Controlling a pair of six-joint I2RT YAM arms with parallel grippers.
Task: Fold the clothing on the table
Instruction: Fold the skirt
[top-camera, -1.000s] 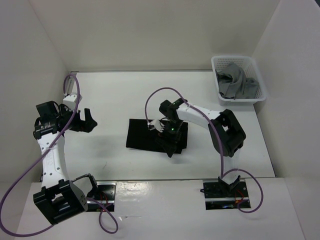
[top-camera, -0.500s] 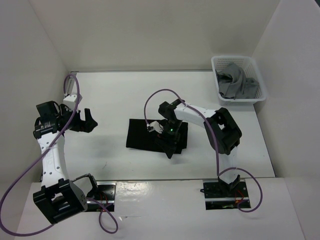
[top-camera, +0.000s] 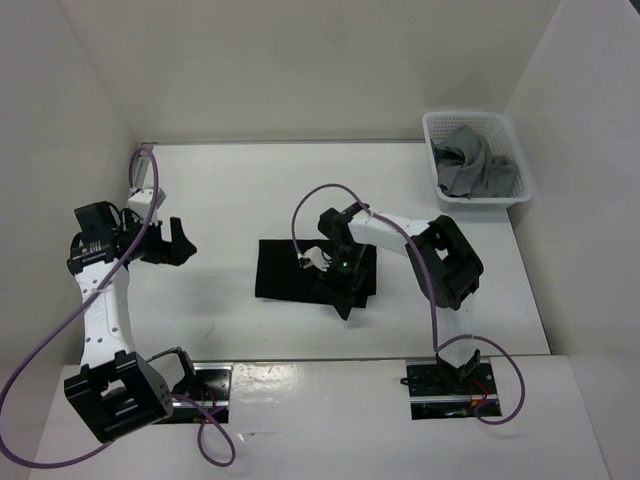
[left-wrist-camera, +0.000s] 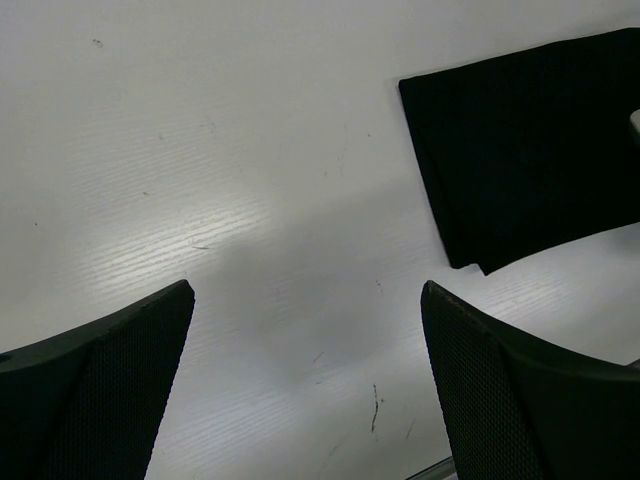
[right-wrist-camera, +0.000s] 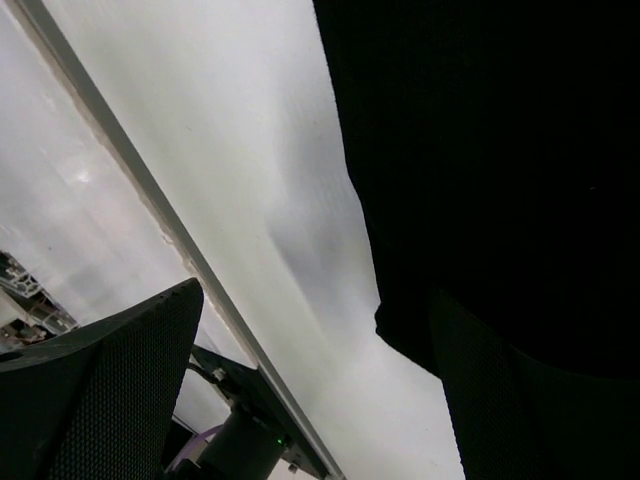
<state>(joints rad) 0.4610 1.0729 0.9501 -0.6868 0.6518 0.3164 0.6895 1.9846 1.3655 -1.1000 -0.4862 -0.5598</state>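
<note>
Soft black clothing (top-camera: 290, 268) is laid as a flat rectangle on the matte table (top-camera: 230, 190), right pincer (top-camera: 341, 291) agape over it, left pincer (top-camera: 180, 242) agape well apart.

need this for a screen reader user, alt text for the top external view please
A black garment lies flat on the table, the right gripper open over its near right edge. The left gripper hangs open above bare table to the left; a white basket holding a grey garment sits in the far right corner.
</note>
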